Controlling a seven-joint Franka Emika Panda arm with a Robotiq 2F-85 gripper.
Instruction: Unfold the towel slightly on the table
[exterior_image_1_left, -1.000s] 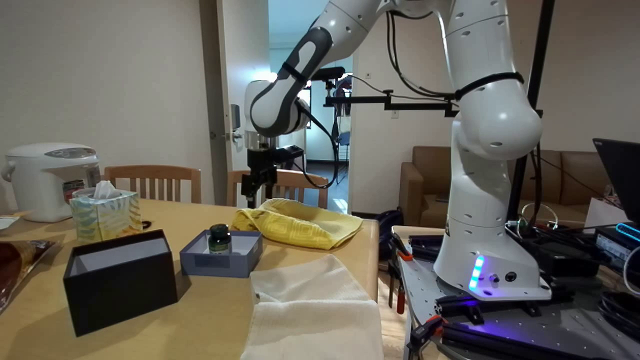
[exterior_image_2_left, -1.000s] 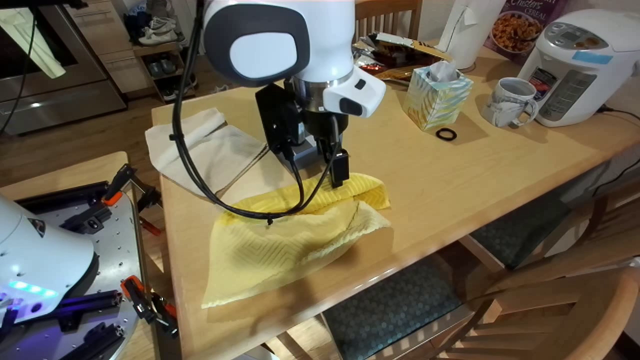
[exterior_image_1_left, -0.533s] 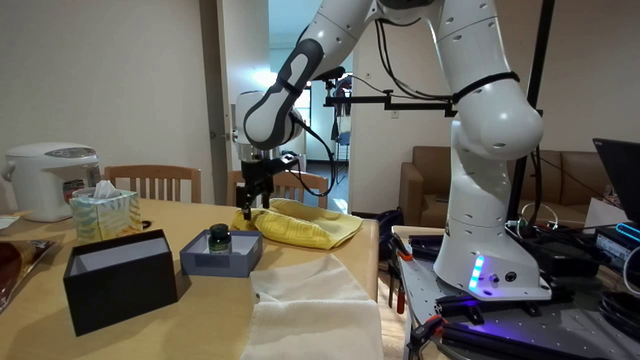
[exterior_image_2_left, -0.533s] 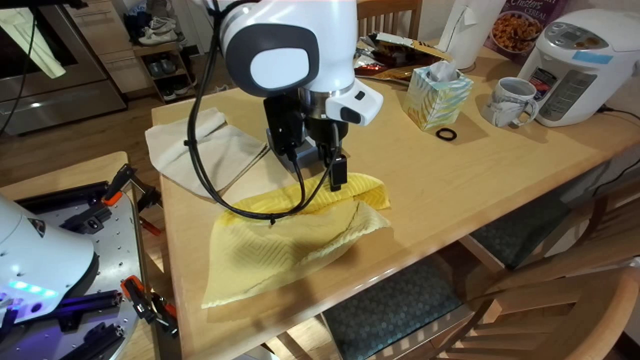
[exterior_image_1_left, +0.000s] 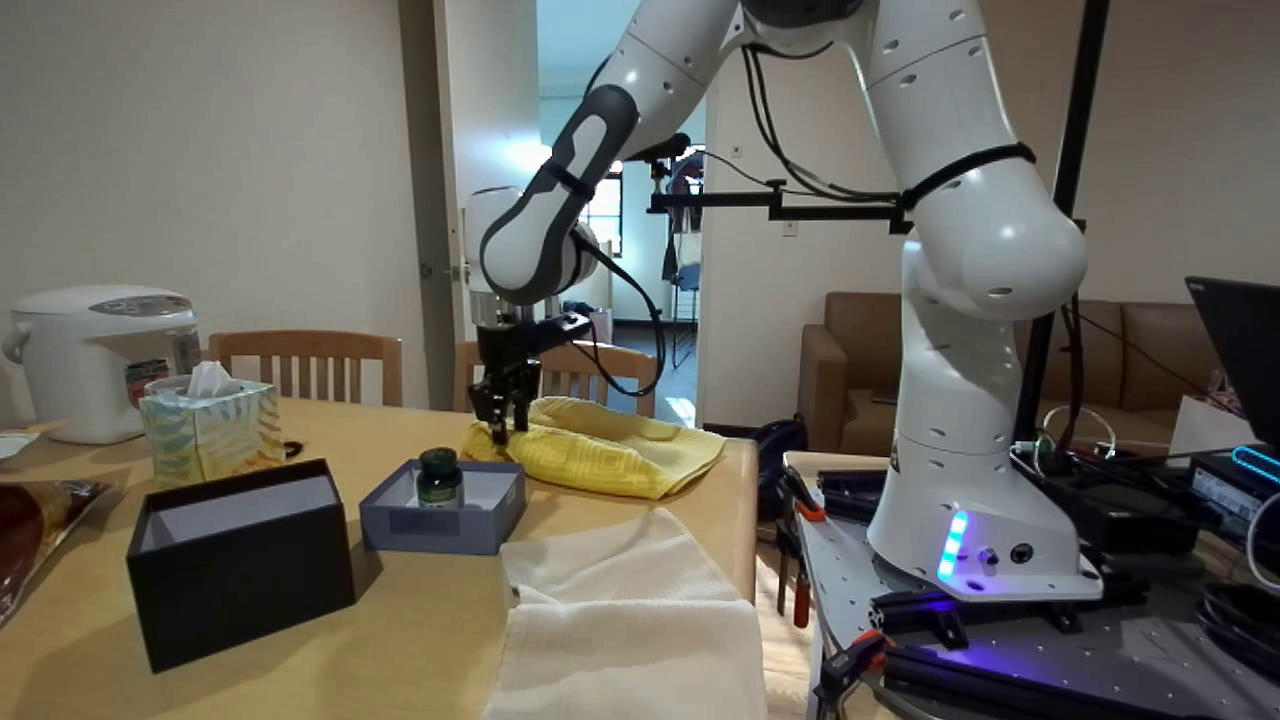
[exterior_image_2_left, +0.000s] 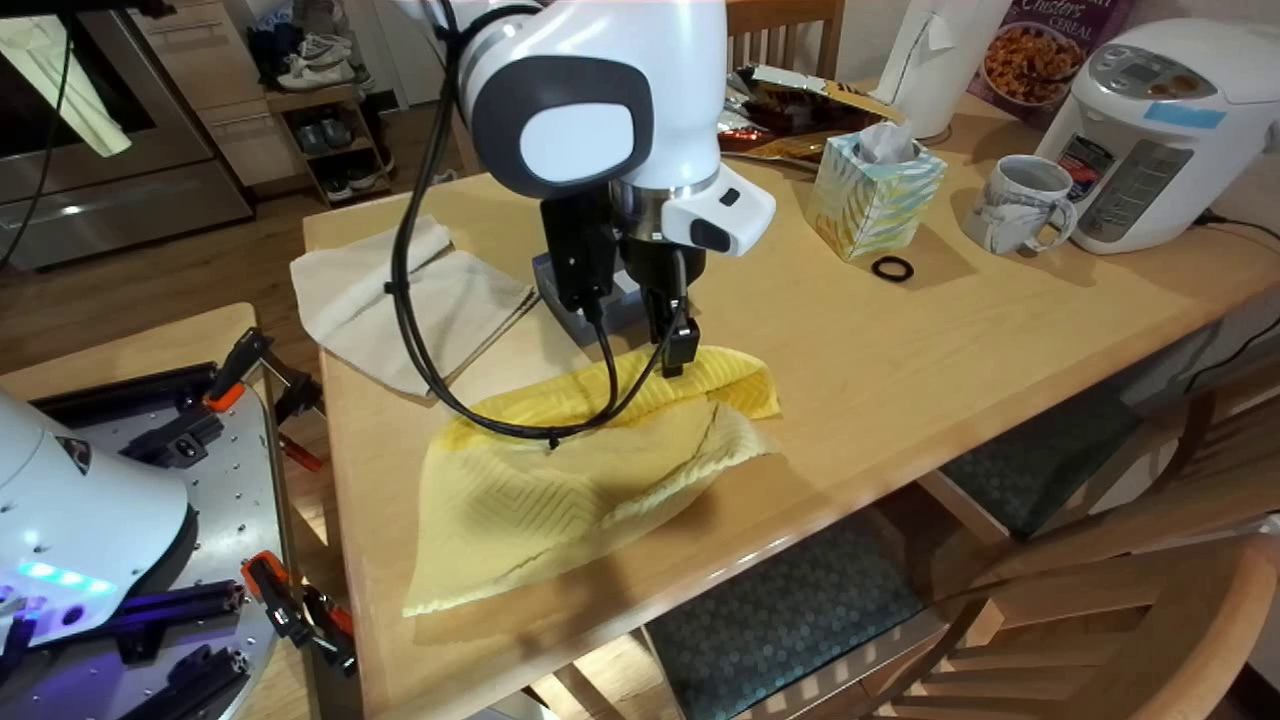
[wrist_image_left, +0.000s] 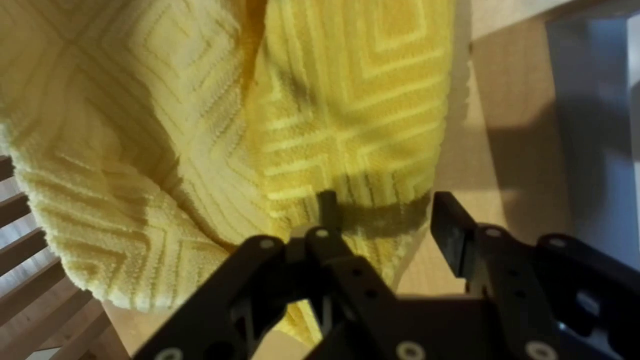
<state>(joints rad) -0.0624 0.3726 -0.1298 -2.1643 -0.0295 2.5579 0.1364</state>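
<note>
The gripper (wrist_image_left: 385, 210) has dropped to the yellow towel (exterior_image_2_left: 580, 480), and its fingers (wrist_image_left: 452, 235) have drawn in until they stand only partly apart, a folded strip showing between them; the gap is clear, so nothing looks pinched, though I can't tell whether the tips touch cloth. I take this as the start of a grasp on that fold, the unfolding itself yet to come. A second ago the fingers hung higher and wider apart; the towel lies bunched as it did, on the wooden dining table (exterior_image_2_left: 880, 370) near its edge. Near it sits a shallow blue-grey box (exterior_image_1_left: 470, 530) holding a small dark bottle (exterior_image_1_left: 440, 480); well apart stands a tissue box (exterior_image_1_left: 230, 435).
</note>
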